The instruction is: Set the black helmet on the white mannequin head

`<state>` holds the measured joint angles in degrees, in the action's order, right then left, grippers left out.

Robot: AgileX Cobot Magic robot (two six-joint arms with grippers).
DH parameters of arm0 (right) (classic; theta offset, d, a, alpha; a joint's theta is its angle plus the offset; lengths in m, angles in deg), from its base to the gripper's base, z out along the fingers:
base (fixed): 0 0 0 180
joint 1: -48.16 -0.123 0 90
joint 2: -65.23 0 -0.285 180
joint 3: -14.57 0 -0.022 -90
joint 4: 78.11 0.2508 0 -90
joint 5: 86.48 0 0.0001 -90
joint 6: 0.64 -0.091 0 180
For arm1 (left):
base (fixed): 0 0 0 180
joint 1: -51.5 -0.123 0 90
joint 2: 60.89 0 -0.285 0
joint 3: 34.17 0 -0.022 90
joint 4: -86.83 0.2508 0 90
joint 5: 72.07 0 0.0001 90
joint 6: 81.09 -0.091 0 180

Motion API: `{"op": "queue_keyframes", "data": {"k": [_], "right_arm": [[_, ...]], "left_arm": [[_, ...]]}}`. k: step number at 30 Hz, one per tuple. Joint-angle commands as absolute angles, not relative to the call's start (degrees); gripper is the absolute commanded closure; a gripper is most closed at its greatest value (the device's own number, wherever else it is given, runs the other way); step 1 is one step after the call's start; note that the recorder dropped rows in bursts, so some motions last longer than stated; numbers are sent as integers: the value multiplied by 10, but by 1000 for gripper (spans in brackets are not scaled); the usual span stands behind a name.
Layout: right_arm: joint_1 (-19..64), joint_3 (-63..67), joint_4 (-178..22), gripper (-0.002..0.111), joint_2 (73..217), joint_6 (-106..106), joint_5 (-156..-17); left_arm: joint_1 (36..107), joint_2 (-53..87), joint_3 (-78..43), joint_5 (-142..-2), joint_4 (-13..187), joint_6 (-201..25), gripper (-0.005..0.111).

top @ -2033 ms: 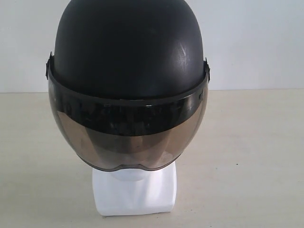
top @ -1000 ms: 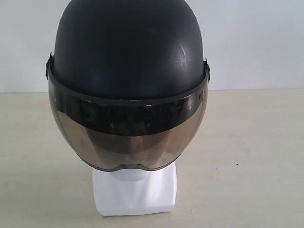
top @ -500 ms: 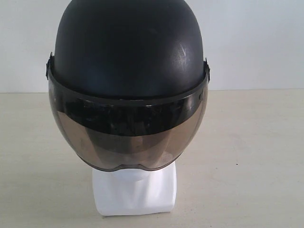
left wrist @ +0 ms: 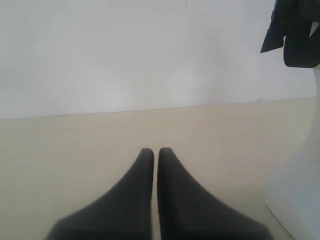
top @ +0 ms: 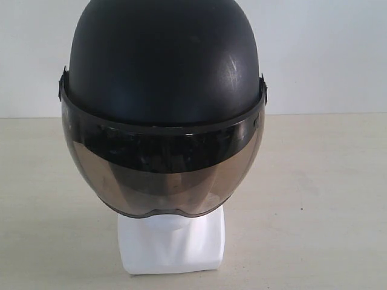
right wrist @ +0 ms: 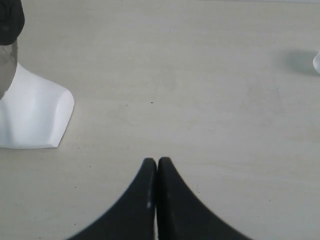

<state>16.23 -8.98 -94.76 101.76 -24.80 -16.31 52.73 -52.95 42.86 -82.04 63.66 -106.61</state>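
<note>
the black helmet [top: 163,60] is sitting squarely on the white mannequin head [top: 171,244], facing the exterior camera and covering it so fully that only the chin and the blocky neck base are showing beneath. its matte shell is carrying a faint scuff on one side of the crown. its smoky visor [top: 163,175] is hanging down over the face and curving to a shallow notch at the bottom; the face behind the tint is too dim to make out. the helmet is spreading wider than the neck base on both sides. in the left wrist view a dark strap [left wrist: 295,30] is dangling above the white base.

both grippers are holding clear of the helmet and the head. the left gripper [left wrist: 155,152] is hovering low near the base, its fingers drawn together with only a thin slit between them and nothing in them. the right gripper [right wrist: 157,161] is hanging over bare tabletop, apart from the base, its fingers pressed tight together and empty. a small white object [right wrist: 317,61] is peeking in at the edge of the right wrist view, too cropped to identify, with a soft shadow beside it.

the pale beige table [top: 320,199] is stretching away on either side of the head, and a plain white wall [top: 326,54] is rising behind it.
</note>
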Motion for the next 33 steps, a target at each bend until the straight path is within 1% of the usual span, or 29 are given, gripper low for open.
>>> {"op": "queue_keyframes", "data": {"k": [1,3,5,11,33], "right_arm": [[163,-91,-954,108,1015,-248,-165],[163,-91,-954,108,1015,-248,-165],[163,-91,-954,108,1015,-248,-165],[163,-91,-954,108,1015,-248,-165],[163,-91,-954,108,1015,-250,-165]], "left_arm": [[526,-531,430,-845,775,-873,102],[526,-531,430,-866,868,-756,102],[526,-531,430,-886,894,-724,102],[526,-531,430,-886,887,-756,102],[526,-531,430,-881,872,-756,102]]}}
